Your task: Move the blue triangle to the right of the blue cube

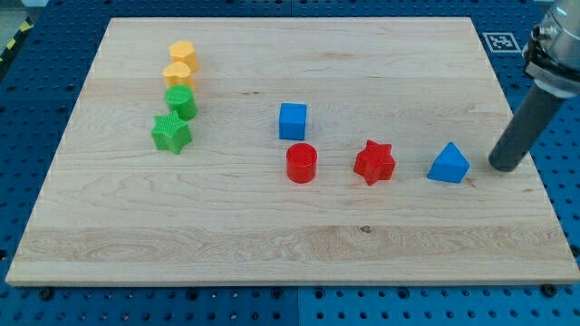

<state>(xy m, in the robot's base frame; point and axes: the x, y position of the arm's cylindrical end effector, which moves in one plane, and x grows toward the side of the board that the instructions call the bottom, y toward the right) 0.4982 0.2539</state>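
eight blocks sit on the wooden counter (272,263), two of each colour. two blue: the blue cube (293,120) near the middle of the frame, and the blue triangle (449,164) at the right, well apart from the cube and lower. two red: a red cylinder (301,163) just below the cube, and a red star (374,162) between the cylinder and the triangle. these three lower blocks form a rough row across the middle right. two green at the upper left: a green cylinder (181,102) with a green star (171,133) touching it just below. two yellow above them: one yellow block (183,55) at the top of the column and a second yellow block (178,74) right under it, shapes hard to make out.

one rod comes in from the upper right corner; my tip (504,167) rests on the counter just right of the triangle, with a small gap, not touching. there is no tool on this arm, so it holds nothing.
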